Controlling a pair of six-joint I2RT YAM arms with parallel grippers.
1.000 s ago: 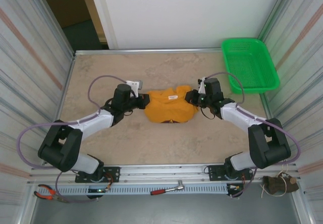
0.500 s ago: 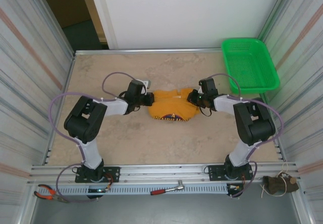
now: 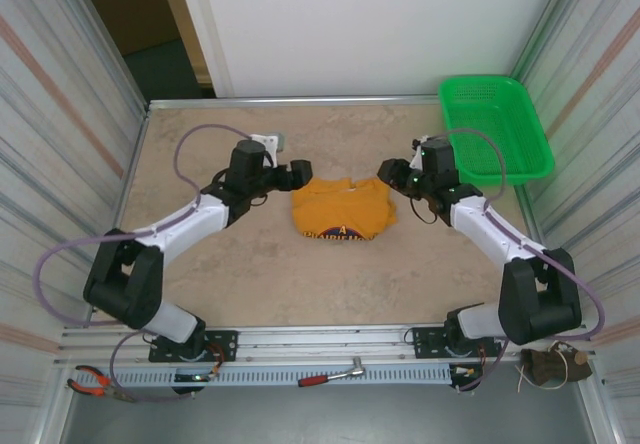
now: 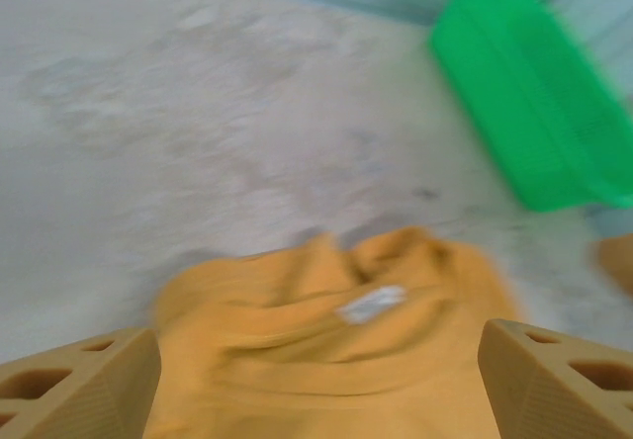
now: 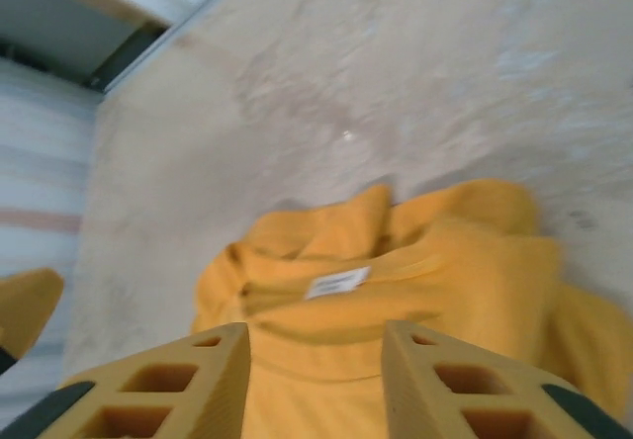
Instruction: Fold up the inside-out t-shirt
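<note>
Between folds, left hand (image 3: 301,174) and right hand (image 3: 386,171), both released, flank the half-folded inside-out t-shirt (image 3: 343,211); the next fold likely needs fresh edge grips.

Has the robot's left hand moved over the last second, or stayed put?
Yes. The left hand has pulled back from the t-shirt and now sits nearer the table's far edge, with its jaws open.

Overhead view looks down; close wrist views share the t-shirt (image 3: 343,209).
</note>
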